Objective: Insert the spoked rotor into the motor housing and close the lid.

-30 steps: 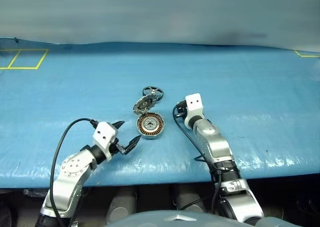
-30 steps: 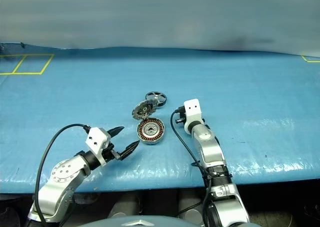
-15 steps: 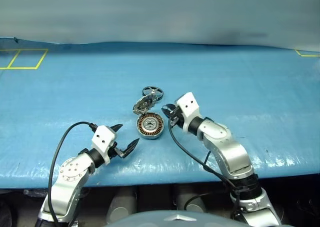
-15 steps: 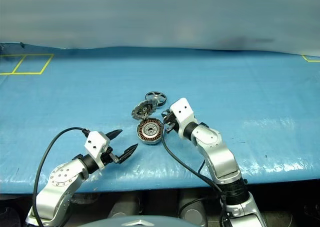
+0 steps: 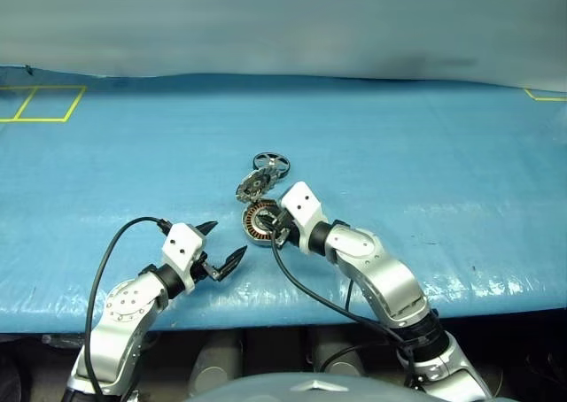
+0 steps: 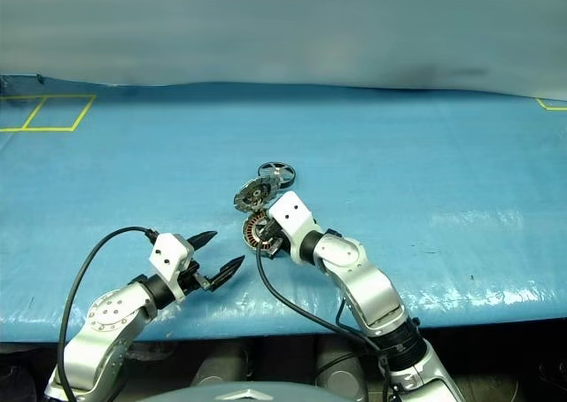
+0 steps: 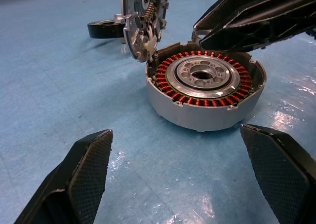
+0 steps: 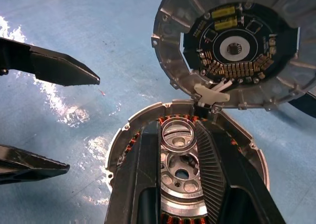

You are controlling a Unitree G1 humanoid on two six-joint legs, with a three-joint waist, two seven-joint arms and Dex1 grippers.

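Fingers of my right gripper (image 8: 178, 135) pinch a thin ring (image 8: 177, 133) above the motor housing (image 7: 205, 93); my left gripper (image 5: 223, 245), spread wide, hovers beside it.

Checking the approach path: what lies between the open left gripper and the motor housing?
Only bare blue table cover. The left wrist view shows the left gripper open toward the motor housing, with nothing on the stretch between them.
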